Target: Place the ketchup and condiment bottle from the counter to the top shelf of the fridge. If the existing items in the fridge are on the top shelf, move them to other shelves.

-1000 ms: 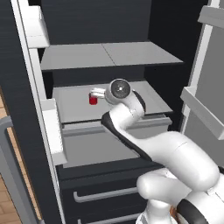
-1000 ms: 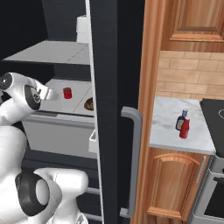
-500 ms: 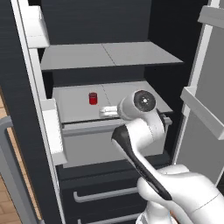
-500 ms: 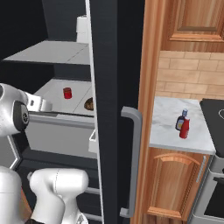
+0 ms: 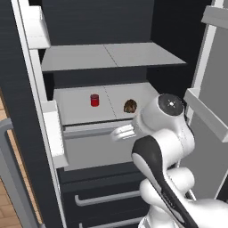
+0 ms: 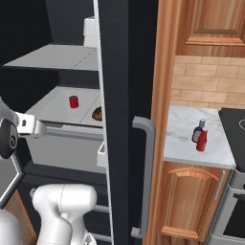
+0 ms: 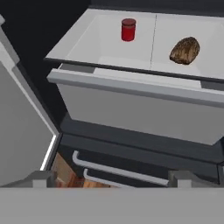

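Note:
The fridge (image 5: pixel 26 147) stands open. Its top shelf (image 5: pixel 111 55) (image 6: pixel 57 57) is bare. On the lower shelf with the centre seam stand the red can (image 5: pixel 94 99) (image 6: pixel 73 101) (image 7: pixel 128 29) and the brown lumpy thing (image 5: pixel 130 106) (image 6: pixel 97 114) (image 7: pixel 184 50). My gripper (image 5: pixel 121 132) (image 6: pixel 31 125) (image 7: pixel 113 179) hangs open in front of the drawer below that shelf, holding nothing. The ketchup (image 6: pixel 202 140) and the dark condiment bottle (image 6: pixel 195 133) stand close together on the counter (image 6: pixel 179 143), right of the fridge.
A white door bin (image 5: pixel 53 138) juts out on the left and another (image 5: pixel 207 118) on the right door. The open fridge door with its grey handle (image 6: pixel 146 177) separates the shelves from the counter. A black stovetop (image 6: pixel 234 129) borders the counter's right.
My hand has drawn back from beside the red can, out and down to the drawer front, as the arm swung right. The can and the brown thing stay put.

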Controlling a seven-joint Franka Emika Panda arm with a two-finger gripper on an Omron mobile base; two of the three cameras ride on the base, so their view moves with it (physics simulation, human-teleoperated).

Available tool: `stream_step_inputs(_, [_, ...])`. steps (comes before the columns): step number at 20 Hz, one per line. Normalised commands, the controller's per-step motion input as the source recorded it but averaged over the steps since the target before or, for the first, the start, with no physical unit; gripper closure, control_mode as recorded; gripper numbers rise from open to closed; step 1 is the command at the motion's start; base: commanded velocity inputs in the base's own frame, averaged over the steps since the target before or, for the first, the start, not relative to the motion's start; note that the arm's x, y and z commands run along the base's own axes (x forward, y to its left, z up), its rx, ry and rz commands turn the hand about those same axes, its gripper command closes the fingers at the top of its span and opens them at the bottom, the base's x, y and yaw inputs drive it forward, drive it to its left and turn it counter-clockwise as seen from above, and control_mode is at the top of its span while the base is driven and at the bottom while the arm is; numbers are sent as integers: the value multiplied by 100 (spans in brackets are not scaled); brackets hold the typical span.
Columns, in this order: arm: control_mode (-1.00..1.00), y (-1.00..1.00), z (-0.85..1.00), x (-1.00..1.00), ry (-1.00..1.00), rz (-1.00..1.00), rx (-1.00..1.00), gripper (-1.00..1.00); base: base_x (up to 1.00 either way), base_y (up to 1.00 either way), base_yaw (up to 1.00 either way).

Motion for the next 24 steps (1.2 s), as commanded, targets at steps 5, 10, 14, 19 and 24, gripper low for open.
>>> stream_step_inputs(5, [-100, -8, 28, -61, 29, -1, -7, -100, 0, 0, 0])
stream_step_inputs(10, [-100, 0, 1, 0, 10, -2, -4, -100, 0, 0, 0])
stream_step_inputs(14, [100, -20, 0, -45, 0, 0, 0, -100, -25, -15, 0])
stream_step_inputs(19, [100, 0, 0, 0, 0, 0, 0, -100, -100, -72, -3])
stream_step_inputs(24, [100, 0, 0, 0, 0, 0, 0, -100, -87, -91, -17])
